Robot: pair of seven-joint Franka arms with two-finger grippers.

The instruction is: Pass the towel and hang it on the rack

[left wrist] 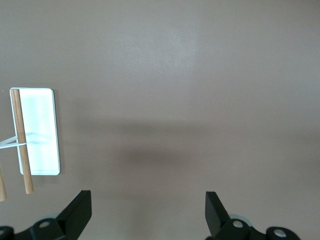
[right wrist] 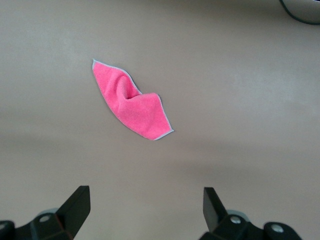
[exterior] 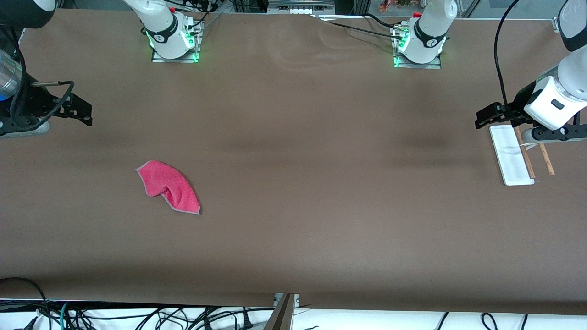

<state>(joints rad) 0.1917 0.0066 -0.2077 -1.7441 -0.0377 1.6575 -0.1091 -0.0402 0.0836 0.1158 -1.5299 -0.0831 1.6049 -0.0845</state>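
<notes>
Toward the right arm's end of the tabletop [exterior: 293, 192], nearer the front camera than anything else on it, the towel [exterior: 168, 186] lies crumpled with its pink face up and thin grey edging showing, touching nothing. Farther from the camera, near the edge at the left arm's end, the rack [exterior: 516, 158] stands on its flat white base, its two thin brown rods beside the base. High over bare tabletop to one side of the rack hangs the left gripper [exterior: 481, 120], jaws spread wide and empty. High over the tabletop at the right arm's end, the right gripper [exterior: 87, 112] waits, likewise wide and empty.
</notes>
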